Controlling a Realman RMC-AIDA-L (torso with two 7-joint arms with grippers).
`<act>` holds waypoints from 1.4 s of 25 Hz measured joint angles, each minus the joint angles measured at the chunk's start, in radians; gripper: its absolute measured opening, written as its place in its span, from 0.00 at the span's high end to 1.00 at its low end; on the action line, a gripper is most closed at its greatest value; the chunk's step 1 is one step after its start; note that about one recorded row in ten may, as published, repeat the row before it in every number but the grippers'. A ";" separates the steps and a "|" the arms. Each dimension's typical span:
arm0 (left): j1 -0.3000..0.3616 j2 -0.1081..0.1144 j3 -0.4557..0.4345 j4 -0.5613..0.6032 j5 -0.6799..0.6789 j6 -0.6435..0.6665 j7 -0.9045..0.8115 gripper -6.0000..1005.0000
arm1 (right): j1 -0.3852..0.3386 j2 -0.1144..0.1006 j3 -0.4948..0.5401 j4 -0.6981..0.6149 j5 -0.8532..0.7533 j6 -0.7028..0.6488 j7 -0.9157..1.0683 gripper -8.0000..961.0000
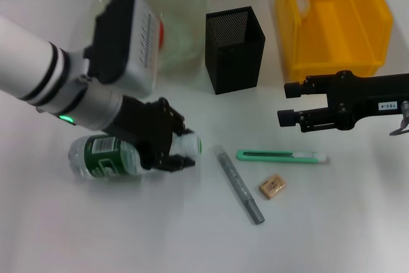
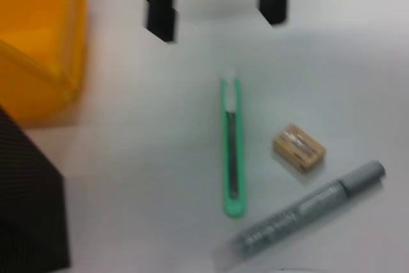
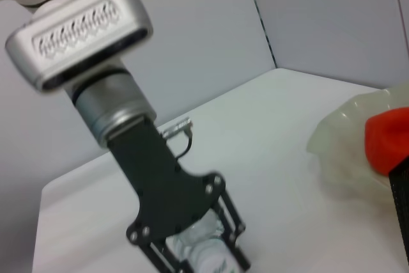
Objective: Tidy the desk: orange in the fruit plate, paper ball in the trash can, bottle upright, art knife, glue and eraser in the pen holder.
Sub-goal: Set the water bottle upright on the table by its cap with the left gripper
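Left to right from the holder (image 1: 234, 49): my left gripper (image 1: 172, 148) has its fingers closed on the neck of the bottle (image 1: 108, 156), which lies left of and nearer than the holder, cap toward the glue (image 1: 238, 183). Orange (image 1: 162, 32) is plated and the ball (image 1: 302, 6) binned. Glue, knife (image 1: 281, 156) and eraser (image 1: 272, 186) remain on the tabletop (image 1: 192, 234). My right gripper (image 1: 291, 103) hovers open above the knife, whose long axis runs left-right.

A robot test bench staged as an office desk (image 1: 358, 222): plain white tabletop, bare grey partition walls (image 3: 319, 17), and a black mesh pen holder (image 1: 234, 49).
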 joint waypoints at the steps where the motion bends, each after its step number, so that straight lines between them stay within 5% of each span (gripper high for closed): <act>1: 0.004 0.000 -0.022 0.003 -0.014 0.000 0.002 0.56 | 0.000 0.000 0.000 0.000 0.001 0.000 0.000 0.21; 13: 0.033 0.001 -0.296 -0.024 -0.193 -0.021 0.046 0.56 | 0.010 0.002 0.000 0.000 0.006 -0.006 -0.006 0.21; 35: 0.085 0.004 -0.541 -0.135 -0.361 -0.031 0.085 0.56 | 0.016 0.011 0.000 0.000 0.005 -0.001 -0.008 0.21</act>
